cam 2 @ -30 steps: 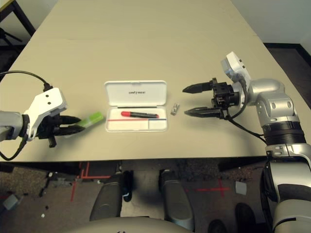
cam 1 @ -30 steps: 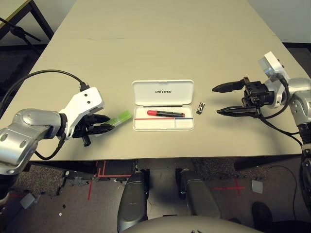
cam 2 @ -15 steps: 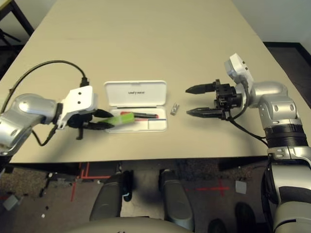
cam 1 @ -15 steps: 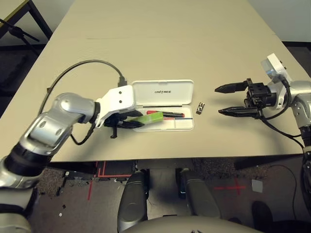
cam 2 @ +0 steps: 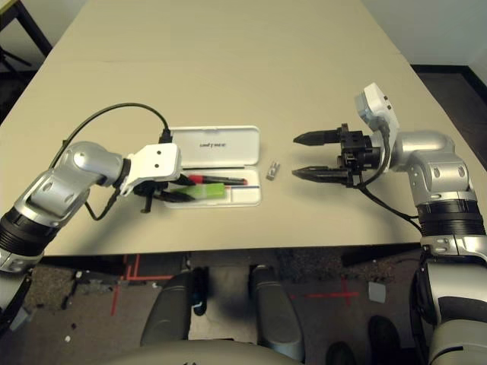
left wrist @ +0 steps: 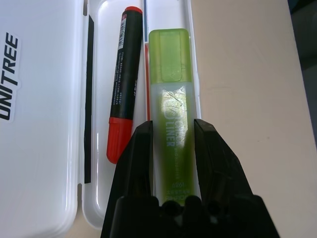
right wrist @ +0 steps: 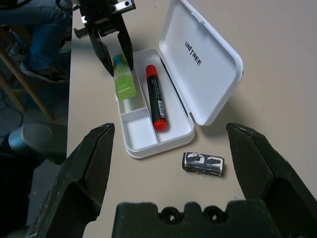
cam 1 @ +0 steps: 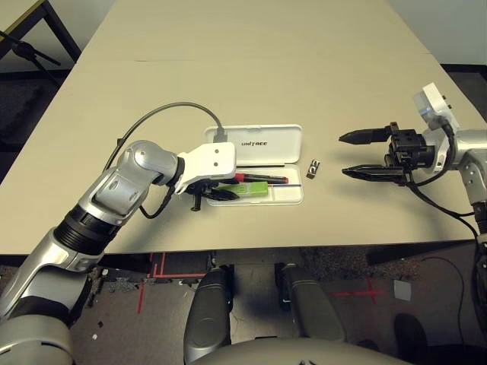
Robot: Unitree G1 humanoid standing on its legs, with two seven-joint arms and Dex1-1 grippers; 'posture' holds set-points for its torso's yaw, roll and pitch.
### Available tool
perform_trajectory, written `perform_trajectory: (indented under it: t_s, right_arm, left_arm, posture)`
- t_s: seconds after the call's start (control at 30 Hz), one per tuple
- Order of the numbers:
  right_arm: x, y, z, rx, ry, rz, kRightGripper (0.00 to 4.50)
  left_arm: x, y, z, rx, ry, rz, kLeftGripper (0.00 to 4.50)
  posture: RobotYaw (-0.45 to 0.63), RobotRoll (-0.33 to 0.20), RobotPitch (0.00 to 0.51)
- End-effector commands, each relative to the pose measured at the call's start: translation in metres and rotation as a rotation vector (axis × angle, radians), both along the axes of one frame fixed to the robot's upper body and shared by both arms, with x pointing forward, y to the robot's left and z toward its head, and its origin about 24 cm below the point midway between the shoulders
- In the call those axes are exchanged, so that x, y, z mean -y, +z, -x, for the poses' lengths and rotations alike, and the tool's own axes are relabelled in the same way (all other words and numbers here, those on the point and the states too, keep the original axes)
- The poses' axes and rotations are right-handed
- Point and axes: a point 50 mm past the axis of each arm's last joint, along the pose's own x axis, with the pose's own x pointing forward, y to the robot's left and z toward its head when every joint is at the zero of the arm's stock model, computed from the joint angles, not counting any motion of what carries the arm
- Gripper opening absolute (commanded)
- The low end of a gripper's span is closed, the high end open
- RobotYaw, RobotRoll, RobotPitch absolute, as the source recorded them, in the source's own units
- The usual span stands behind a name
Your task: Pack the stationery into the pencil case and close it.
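Nearest the table's front edge, the left gripper [cam 1: 221,192] is pinching the light-green stick [left wrist: 170,114] between its two black fingers, holding it lengthwise over the front lane of the pencil case [cam 1: 293,199] tray; whether the stick is touching the tray floor cannot be told. The stick's far end is reaching about halfway along the tray, running just beside the front wall. Just behind it, the red marker [cam 1: 260,179] is lying flat in the tray, parallel to the stick and close to the hinge side. The lid, lettered "UNITREE", is standing open, tilted up off the table behind the tray. To the right of the case, the small eraser [cam 1: 313,168] is sitting on the bare table [cam 1: 251,68], apart from the tray wall. Further right, the right gripper [cam 1: 358,154] is hovering with its jaws spread wide and nothing between them, pointing toward the eraser with open tabletop between. Beyond the case, the table is stretching away.
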Motion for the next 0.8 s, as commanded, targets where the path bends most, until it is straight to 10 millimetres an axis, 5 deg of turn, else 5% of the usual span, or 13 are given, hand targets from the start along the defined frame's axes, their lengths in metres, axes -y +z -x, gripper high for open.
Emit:
perform_trajectory:
  t_s: [0.03,0.2,0.5,0.8]
  right_arm:
    - [-0.002,0.003,0.002,0.002,0.003,-0.014,4.50]
    - [-0.003,0.002,0.002,0.006,-0.010,-0.010,4.50]
    - [0.001,-0.004,-0.001,0.050,-0.218,0.107,4.50]
    - [-0.013,0.001,0.006,-0.050,-0.470,0.050,4.50]
  left_arm:
    - [0.000,-0.003,-0.001,-0.005,-0.010,-0.015,1.11]
    - [0.002,-0.005,-0.002,0.002,-0.008,-0.016,1.11]
    - [-0.003,0.012,0.001,-0.018,-0.013,0.052,4.40]
    - [-0.021,0.031,0.004,-0.028,0.051,0.097,4.48]
  posture:
    - [-0.01,0.000,0.195]
    - [-0.01,0.000,0.200]
    - [-0.03,0.000,0.200]
    - [-0.03,0.000,0.209]
